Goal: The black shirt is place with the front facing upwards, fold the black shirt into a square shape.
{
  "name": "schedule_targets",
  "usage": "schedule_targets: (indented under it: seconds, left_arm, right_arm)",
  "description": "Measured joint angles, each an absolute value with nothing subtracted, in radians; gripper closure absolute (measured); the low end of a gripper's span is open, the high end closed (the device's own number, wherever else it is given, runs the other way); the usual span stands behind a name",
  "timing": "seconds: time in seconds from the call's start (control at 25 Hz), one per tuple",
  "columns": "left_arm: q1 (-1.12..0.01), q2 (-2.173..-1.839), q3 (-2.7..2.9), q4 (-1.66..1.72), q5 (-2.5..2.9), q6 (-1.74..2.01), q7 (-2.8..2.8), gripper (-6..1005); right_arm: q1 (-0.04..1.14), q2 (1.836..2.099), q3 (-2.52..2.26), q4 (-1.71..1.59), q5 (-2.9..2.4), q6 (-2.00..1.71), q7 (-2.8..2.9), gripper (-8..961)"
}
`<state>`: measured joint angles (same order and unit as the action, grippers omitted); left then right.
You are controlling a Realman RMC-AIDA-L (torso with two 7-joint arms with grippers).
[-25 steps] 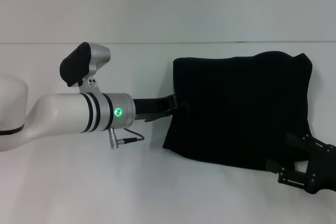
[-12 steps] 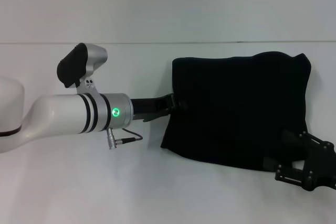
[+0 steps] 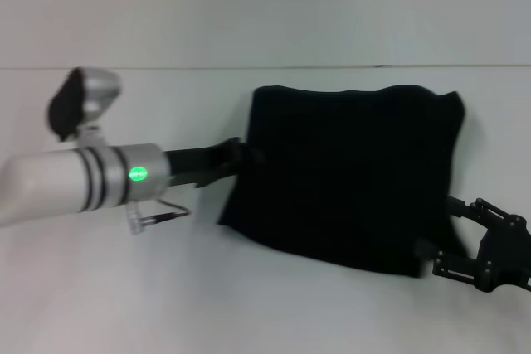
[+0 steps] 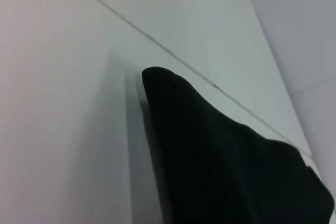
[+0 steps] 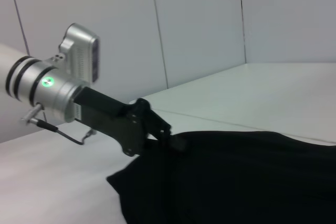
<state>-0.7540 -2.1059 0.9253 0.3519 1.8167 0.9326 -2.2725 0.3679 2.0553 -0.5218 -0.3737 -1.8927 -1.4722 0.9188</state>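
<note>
- Left end effector (image 3: 241,155), at the left of your head view, reaches in low from its white arm and meets the left edge of the black shirt (image 3: 348,176); the right wrist view shows its dark fingers (image 5: 157,129) at the cloth's edge, pinching it as far as you can judge.
- Shirt lies as a dark, roughly rectangular bundle on the white surface (image 3: 274,304), right of centre, its near edge slanting and its top edge rumpled.
- Right end effector (image 3: 485,254) sits at the shirt's near right corner, just beside or touching the cloth; its fingers are spread wide.
- Risk, judged from here: if only the left side holds, any pull will drag the whole bundle sideways instead of tightening the fold, and the slanted near edge will skew the square further.
- Risk, too: a thin pinch on the edge may slip or catch only the top layer, opening the fold; a right end effector snagged in the corner would bunch it.
- Writing: none readable; no chest lettering or neck label shows on the upturned cloth in any view.
</note>
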Motion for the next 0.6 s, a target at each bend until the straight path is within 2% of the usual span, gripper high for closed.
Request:
schedule_targets:
  seconds: [0.36, 0.6]
  left_arm:
    - [-0.649, -2.031, 0.835, 0.348, 1.813, 1.045, -2.272, 883]
    - [-0.615, -2.026, 0.819, 0.346, 1.814, 1.081, -2.27, 882]
  right_arm:
    - [0.383, 2.058, -0.517, -0.383, -1.888, -1.456, 0.919, 7]
    - [0.401, 2.066, -0.517, -0.383, -1.888, -1.421, 0.919, 7]
